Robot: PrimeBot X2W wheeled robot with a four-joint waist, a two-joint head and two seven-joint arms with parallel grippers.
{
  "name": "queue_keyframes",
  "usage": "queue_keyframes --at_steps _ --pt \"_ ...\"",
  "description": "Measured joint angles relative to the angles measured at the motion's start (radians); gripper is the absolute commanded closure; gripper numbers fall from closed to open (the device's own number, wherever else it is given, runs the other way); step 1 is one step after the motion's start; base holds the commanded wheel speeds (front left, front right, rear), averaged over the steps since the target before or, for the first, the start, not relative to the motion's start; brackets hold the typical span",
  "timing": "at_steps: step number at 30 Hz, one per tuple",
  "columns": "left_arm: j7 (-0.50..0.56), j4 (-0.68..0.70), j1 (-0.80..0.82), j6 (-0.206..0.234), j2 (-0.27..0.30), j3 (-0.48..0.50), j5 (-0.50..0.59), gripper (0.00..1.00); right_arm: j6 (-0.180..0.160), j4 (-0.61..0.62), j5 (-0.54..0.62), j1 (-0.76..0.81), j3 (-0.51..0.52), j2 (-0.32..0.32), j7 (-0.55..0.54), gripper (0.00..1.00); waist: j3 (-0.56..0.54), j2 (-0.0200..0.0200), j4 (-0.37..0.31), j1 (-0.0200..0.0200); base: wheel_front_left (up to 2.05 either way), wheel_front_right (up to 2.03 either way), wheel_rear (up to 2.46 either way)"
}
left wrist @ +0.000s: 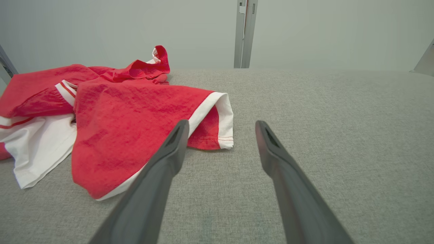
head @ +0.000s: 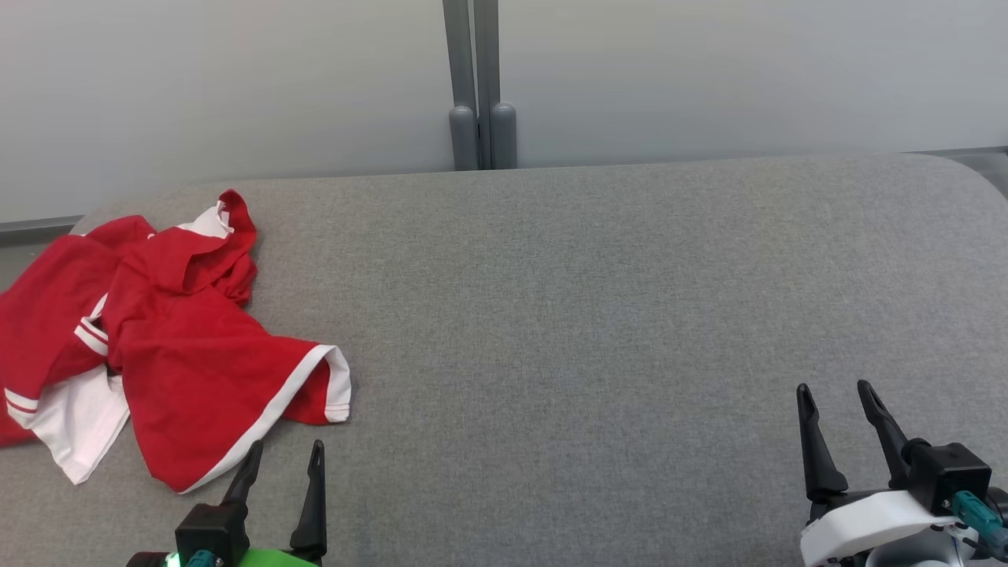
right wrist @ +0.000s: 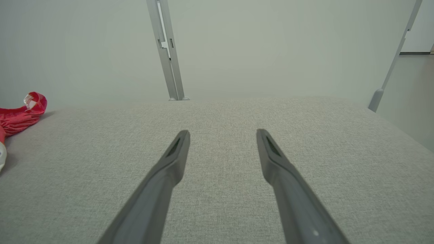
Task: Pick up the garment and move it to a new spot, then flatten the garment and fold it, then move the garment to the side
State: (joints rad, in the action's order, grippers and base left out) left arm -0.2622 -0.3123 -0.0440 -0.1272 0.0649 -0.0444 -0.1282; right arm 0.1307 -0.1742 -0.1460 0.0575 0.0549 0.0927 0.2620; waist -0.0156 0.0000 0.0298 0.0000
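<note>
A crumpled red garment (head: 173, 339) with white trim lies bunched at the far left of the grey table (head: 591, 315). My left gripper (head: 287, 447) stands open just below the garment's near hem, its left fingertip close to the white edge, apart from the cloth. In the left wrist view the garment (left wrist: 118, 122) spreads ahead and to the left of the open left gripper (left wrist: 222, 127). My right gripper (head: 835, 387) is open at the lower right, far from the cloth. In the right wrist view the open right gripper (right wrist: 223, 135) points across bare fabric, with a bit of the garment (right wrist: 20, 115) at the left edge.
A grey post (head: 480, 87) rises behind the table's far edge against a pale wall. The table's rounded corners show at the far left and far right. Part of the garment hangs over the left side of the picture.
</note>
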Motion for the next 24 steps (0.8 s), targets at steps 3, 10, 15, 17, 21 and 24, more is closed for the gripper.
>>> queue_keyframes --at_steps 3,10,15,17,21,24 --pt "-0.001 -0.006 0.0 0.0 -0.002 0.0 -0.002 0.0 0.0 0.002 -0.003 0.001 0.0 0.0 0.001 0.0 0.001 0.0 -0.003 0.0 0.0 0.0 0.0" --pt "-0.001 -0.018 -0.001 -0.001 -0.006 -0.005 -0.036 0.0 0.0 0.003 -0.012 0.005 0.001 0.0 0.001 0.0 0.004 0.0 -0.01 0.0 0.0 0.0 0.0" --pt "-0.001 -0.02 0.0 -0.002 -0.008 -0.011 -0.058 0.0 0.0 0.002 -0.018 0.005 0.001 0.0 0.001 0.0 0.005 0.0 -0.014 0.0 0.0 0.0 0.0" --pt "-0.001 -0.021 0.0 -0.002 -0.008 -0.013 -0.066 0.0 0.0 0.002 -0.018 0.005 0.002 0.0 0.001 0.0 0.006 0.0 -0.015 0.0 0.0 0.0 0.0" --pt "-0.001 -0.024 0.001 -0.002 -0.008 -0.017 -0.073 0.0 0.0 0.002 -0.018 0.005 0.002 0.001 0.001 0.0 0.006 0.0 -0.015 0.0 0.0 0.0 0.0" --pt "0.0 -0.025 0.004 -0.002 -0.008 -0.023 -0.075 0.0 0.0 0.004 -0.02 0.006 0.006 0.001 0.001 0.0 0.005 0.0 -0.009 0.0 0.0 0.0 0.0"
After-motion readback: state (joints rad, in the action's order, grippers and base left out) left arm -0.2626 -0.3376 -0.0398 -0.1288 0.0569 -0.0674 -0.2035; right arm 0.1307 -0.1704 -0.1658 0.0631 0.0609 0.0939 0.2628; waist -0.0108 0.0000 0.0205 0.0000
